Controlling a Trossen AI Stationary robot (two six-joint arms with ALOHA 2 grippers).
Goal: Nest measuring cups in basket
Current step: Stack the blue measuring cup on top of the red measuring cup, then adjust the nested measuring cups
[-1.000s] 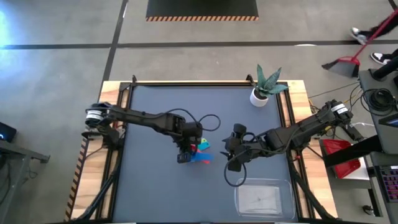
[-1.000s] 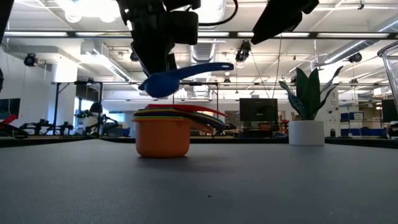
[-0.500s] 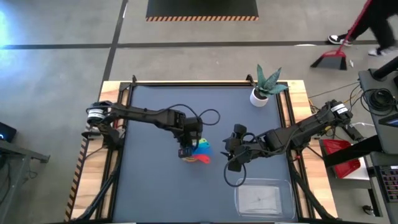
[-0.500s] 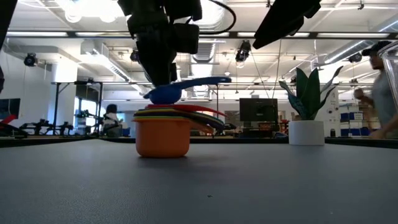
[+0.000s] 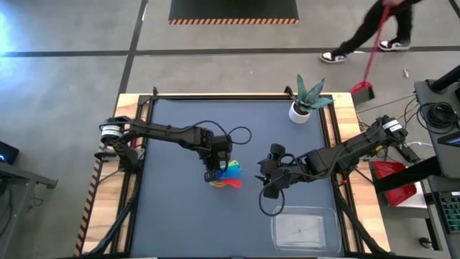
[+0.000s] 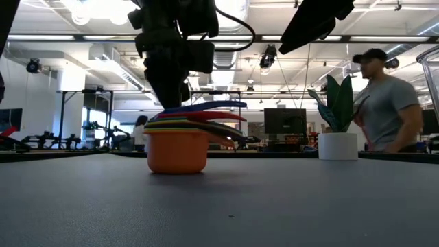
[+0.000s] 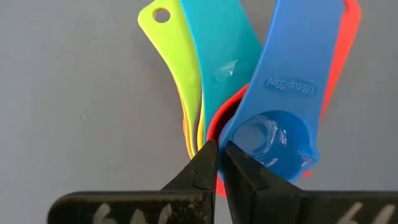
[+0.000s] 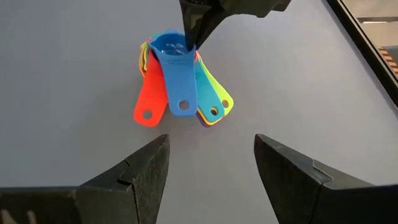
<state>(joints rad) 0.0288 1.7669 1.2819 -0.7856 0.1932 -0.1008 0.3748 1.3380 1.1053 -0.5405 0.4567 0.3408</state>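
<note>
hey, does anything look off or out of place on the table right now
One thing: the nested measuring cups sit on the bare tabletop, not in the clear basket near the front edge. Their handles fan out rather than line up. The left tool is shut on the blue cup's rim.

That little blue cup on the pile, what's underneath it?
The blue cup sits atop nested cups: red, teal and yellow-green handles fan out, orange at bottom. Their bowls are covered.
</note>
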